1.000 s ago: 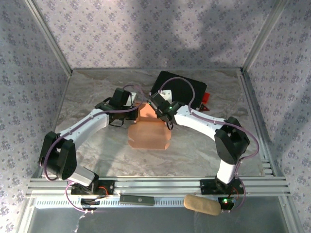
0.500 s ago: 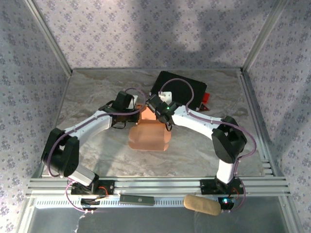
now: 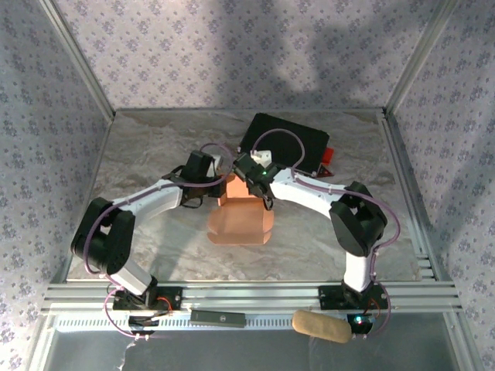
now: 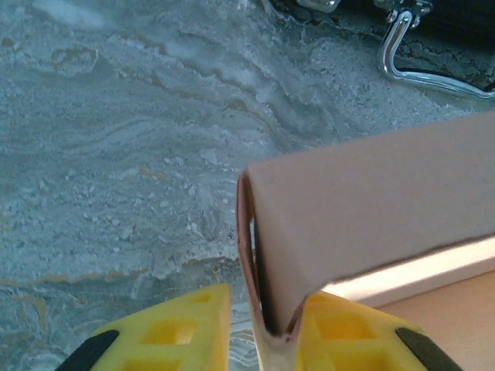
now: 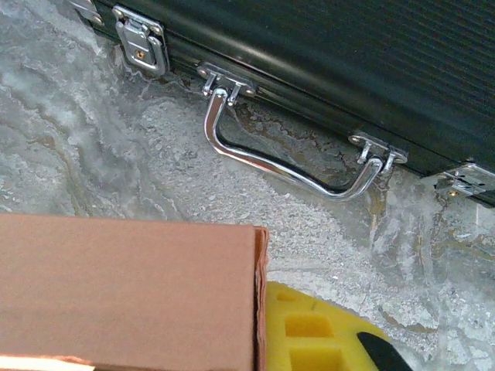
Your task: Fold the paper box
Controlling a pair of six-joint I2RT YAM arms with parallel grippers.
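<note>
At the middle of the table (image 3: 147,154) lies the paper box (image 3: 240,222), its salmon sheet flat toward the near side and one wall raised at its far end. I see the left gripper (image 3: 218,188) at that raised part's left end and the right gripper (image 3: 260,193) at its right end. From the left wrist, a folded edge of the box stands between the yellow fingers (image 4: 166,336), set narrow, with a sliver of table beside the left one; whether they pinch it I cannot tell. From the right wrist, the box wall lies just beside one yellow finger (image 5: 313,332) and hides the other, so I cannot tell that jaw's width. Just beyond, a black case (image 3: 288,141) sits at the far side, its chrome handle (image 5: 286,166) toward the box.
</note>
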